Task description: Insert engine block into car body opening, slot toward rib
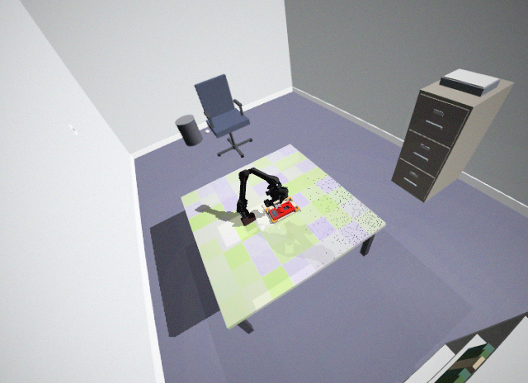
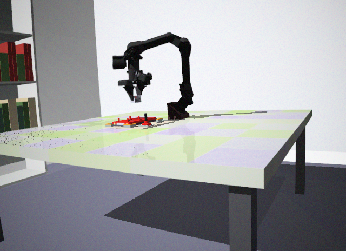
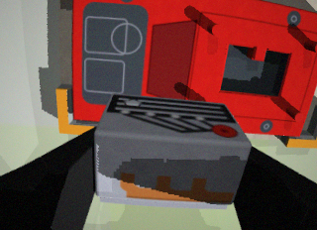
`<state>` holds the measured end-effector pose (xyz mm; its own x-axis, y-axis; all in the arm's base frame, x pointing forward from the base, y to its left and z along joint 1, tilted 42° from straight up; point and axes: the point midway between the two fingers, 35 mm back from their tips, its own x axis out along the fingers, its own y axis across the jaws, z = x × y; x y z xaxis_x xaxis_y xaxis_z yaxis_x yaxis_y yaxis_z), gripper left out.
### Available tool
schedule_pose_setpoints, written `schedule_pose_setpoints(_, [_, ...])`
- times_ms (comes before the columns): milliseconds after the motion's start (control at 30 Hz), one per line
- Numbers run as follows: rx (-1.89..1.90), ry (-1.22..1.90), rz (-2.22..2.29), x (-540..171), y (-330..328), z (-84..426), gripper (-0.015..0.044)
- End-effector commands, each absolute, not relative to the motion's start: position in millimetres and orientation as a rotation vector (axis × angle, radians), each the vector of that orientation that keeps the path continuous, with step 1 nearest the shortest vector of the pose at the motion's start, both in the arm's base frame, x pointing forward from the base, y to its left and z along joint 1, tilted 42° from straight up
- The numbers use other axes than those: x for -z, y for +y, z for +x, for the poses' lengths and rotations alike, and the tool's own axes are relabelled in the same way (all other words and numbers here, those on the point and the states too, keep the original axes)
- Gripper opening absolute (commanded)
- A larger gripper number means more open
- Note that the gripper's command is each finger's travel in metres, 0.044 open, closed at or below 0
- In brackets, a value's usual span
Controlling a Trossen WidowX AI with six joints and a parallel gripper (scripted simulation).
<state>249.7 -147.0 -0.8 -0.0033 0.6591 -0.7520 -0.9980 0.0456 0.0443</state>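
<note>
My gripper (image 1: 275, 205) (image 2: 135, 99) (image 3: 166, 143) is shut on the grey engine block (image 2: 137, 98) (image 3: 173, 146), clear above the table. In the wrist view, its top has black stripes and a red round spot at the right; its near side shows an orange toothed shape. The red car body (image 1: 287, 211) (image 2: 134, 120) (image 3: 163, 7) lies below. In the wrist view its rectangular opening (image 3: 243, 80) is right of and beyond the block, with a short red rib (image 3: 252, 53) at its far edge. The block's underside and far side are hidden.
Orange-cornered holders (image 2: 129, 125) (image 3: 62, 111) sit around the car body. Four red posts stand up from the body near the opening. A red piece with an upright black handle (image 2: 145, 117) stands beside the body. The arm's base (image 1: 247, 219) (image 2: 176, 111) is close by.
</note>
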Motion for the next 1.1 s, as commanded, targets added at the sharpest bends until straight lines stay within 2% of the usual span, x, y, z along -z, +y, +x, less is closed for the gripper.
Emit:
schedule_pose_setpoints(0, [-1.445, 0.709, -0.626, -11.2, -156.8, 249.6, 0.0])
schedule_pose_setpoints(533, [-1.452, 0.712, -0.617, -36.2, -171.7, 244.9, 0.0])
schedule_pose_setpoints(1067, [-1.244, 0.989, -0.282, -26.2, -163.7, 245.4, 0.0])
